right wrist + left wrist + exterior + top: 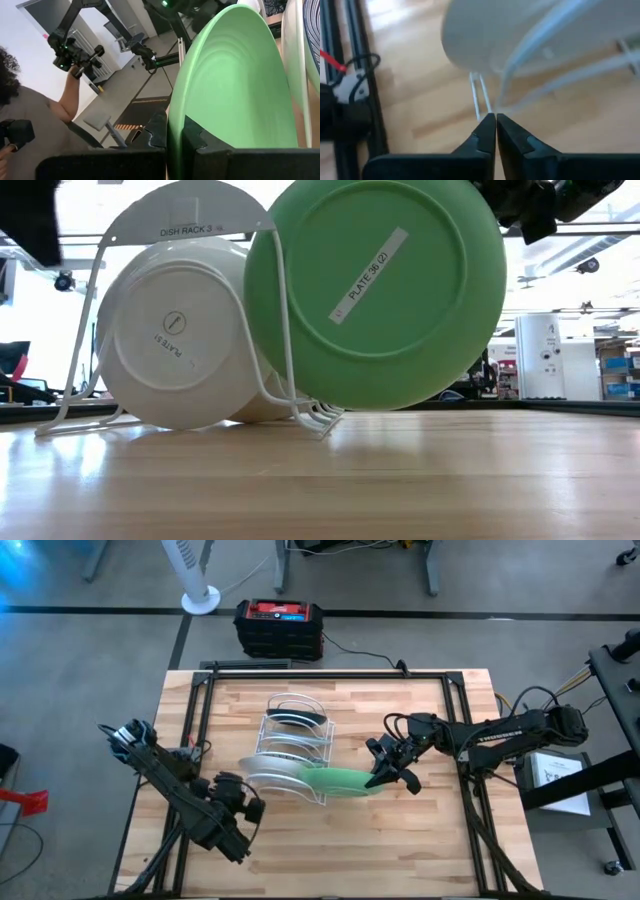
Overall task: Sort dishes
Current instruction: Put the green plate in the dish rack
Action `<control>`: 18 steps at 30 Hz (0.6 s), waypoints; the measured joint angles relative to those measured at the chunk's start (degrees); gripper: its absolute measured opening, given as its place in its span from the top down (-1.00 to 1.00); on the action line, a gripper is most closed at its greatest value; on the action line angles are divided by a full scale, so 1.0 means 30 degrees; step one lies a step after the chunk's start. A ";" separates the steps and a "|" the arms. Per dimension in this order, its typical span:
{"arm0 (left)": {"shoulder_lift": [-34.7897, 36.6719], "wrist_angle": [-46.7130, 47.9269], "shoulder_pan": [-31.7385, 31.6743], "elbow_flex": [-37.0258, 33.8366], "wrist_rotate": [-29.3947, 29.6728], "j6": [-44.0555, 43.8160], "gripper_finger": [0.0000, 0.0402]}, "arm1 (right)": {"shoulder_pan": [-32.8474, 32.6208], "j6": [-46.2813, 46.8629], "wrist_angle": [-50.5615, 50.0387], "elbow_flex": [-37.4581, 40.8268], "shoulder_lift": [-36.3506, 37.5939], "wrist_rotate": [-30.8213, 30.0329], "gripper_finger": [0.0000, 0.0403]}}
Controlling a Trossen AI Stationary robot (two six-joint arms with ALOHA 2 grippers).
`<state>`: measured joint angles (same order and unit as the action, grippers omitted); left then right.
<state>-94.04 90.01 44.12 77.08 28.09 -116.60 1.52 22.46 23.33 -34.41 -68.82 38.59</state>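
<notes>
Right hand [392, 772] on green plate [340, 781]

Two dark, jointed arms of matte black. Left arm [185, 790] chunky, with a cable bundle at its far end and round motor housings along its length. Right arm [490, 732] lettered in white along the forearm, black cables looping beside it. Left gripper [495, 131] with two tapered black fingers, notched on the inner edges. Right gripper [174, 134] with blocky black fingers, stepped.
</notes>
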 joint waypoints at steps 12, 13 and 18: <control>0.0015 -0.1511 0.0405 -0.3254 0.3923 -0.3954 1.00 | 0.0000 -0.0169 -0.0071 0.0000 0.0000 0.0085 1.00; 0.0015 -0.1649 0.0408 -0.3381 0.4297 -0.3859 1.00 | 0.0000 -0.0183 -0.0066 0.0000 0.0000 0.0106 1.00; 0.0029 -0.2052 0.0408 -0.4014 0.4896 -0.3835 1.00 | 0.0051 0.0320 0.1056 -0.0016 -0.0008 0.1560 1.00</control>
<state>-93.95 83.86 45.34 65.04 42.78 -128.11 1.67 23.42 26.50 -34.46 -68.84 43.27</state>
